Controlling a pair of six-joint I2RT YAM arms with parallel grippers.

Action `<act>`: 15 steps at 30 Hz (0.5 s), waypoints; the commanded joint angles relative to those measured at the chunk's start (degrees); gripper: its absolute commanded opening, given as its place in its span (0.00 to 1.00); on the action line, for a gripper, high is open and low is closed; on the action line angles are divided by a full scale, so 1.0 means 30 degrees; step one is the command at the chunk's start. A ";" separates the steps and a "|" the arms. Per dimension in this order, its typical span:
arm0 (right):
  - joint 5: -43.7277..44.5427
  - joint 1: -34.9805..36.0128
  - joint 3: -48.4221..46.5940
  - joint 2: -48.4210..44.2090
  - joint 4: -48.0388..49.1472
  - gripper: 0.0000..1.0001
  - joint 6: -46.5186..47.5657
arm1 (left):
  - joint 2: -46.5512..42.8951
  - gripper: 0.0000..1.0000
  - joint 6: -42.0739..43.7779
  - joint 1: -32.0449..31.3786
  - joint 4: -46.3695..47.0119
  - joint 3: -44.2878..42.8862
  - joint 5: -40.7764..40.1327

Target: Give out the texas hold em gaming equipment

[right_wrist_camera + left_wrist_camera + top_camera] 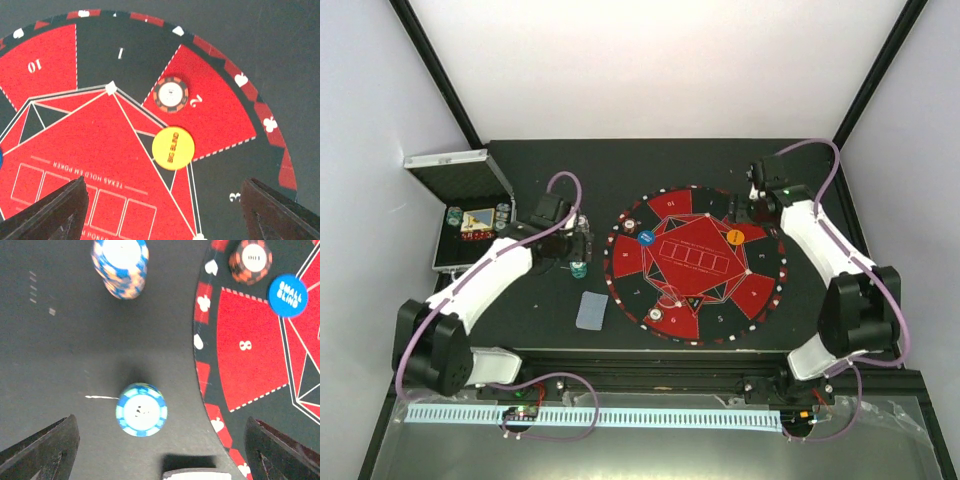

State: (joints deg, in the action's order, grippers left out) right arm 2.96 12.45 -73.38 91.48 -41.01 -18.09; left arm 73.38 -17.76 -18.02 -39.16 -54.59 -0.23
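Out to the left of the left gripper (pixel 161 442): an open case (pixel 455 172) sits on the table (pixel 60 355), with more pieces in its foam.
Left gripper: jaws spread wide and holding nothing, poised over bare table just off the rim of the round mat (pixel 250 350).
Teal chip stack (pixel 141 409): upright on the table, straight ahead of the left gripper and centred in the gap between its fingers (pixel 47 450), touching neither.
Blue chip stack (pixel 120 265): further ahead of the same gripper, slightly left of its centre line and well apart from the teal one.
Card (pixel 592 310): face down on the table, back toward the arm bases from the left gripper. Its long axis runs roughly away from the bases.
What the next move turns on: the teal chip stack lies dead ahead of the left gripper. It is round, so there is no axis to line up with. The left arm is much the nearer, and a straight descent looks sufficient.
Small-blind disc (pixel 287 295): on the mat, ahead and right of the left gripper, near the left-side chip (pixel 250 259).
Right gripper (pixel 165 202): jaws wide apart and holding nothing, over the mat's far-right part.
Big-blind disc (pixel 172 148): straight ahead of the right gripper.
Seat-two chip (pixel 171 95): just beyond that disc, on the red seat marked 2.
Progress: apparently partway, with few seats holding chips.
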 commanded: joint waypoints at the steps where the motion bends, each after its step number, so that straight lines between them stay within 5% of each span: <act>1: -0.0945 -0.0092 0.1803 -0.1513 0.0475 0.84 0.0060 | 0.1670 0.91 -0.1801 -0.1203 -0.0059 0.0160 -0.0967; 15: -0.1185 -0.0103 0.3758 -0.3569 0.0542 0.85 0.0287 | 0.4663 0.76 -0.2227 -0.1273 0.1526 0.0806 -0.1592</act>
State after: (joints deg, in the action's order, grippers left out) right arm -0.19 12.43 -62.94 82.04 -40.36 -18.00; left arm 86.52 -23.27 -21.78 -36.73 -52.25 -3.97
